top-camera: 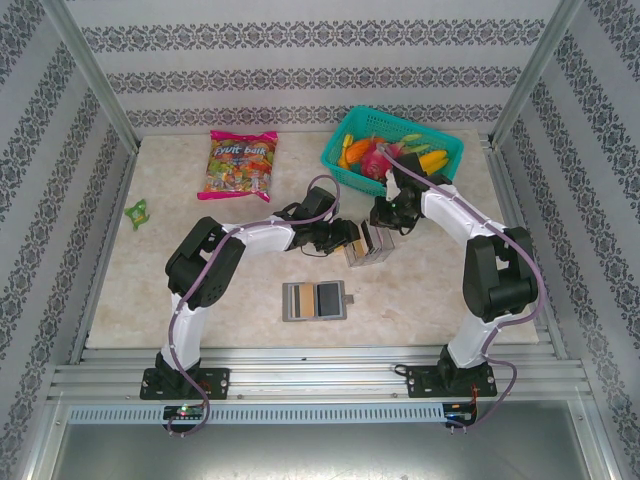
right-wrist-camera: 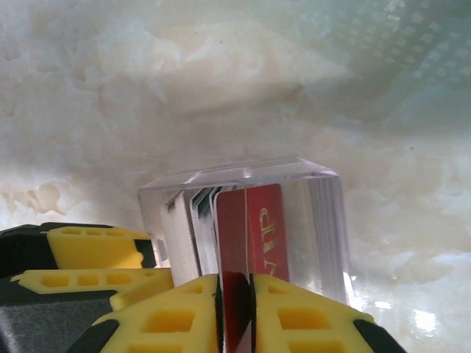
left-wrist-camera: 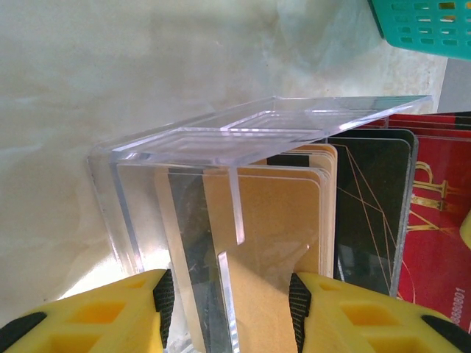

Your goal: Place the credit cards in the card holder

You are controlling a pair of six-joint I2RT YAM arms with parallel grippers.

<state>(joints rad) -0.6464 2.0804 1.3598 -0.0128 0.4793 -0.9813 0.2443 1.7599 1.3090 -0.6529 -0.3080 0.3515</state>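
Note:
The credit cards stand on edge in a clear acrylic stand (top-camera: 368,247) at mid-table. In the left wrist view a tan card (left-wrist-camera: 272,220), a black card (left-wrist-camera: 368,213) and a red card (left-wrist-camera: 434,220) sit side by side in it. My left gripper (left-wrist-camera: 229,305) straddles the stand's (left-wrist-camera: 257,132) tan end, its pads against the sides. My right gripper (right-wrist-camera: 235,309) is part open around the red card (right-wrist-camera: 261,220), which is still inside the stand (right-wrist-camera: 243,173). The card holder (top-camera: 314,300) lies open and flat nearer the arm bases, apart from both grippers (top-camera: 350,240) (top-camera: 385,232).
A teal basket (top-camera: 336,140) of toy fruit stands at the back right, close behind the right arm; its corner shows in the left wrist view (left-wrist-camera: 427,26). A candy bag (top-camera: 240,165) lies at the back left, and a small green item (top-camera: 137,212) at the far left edge.

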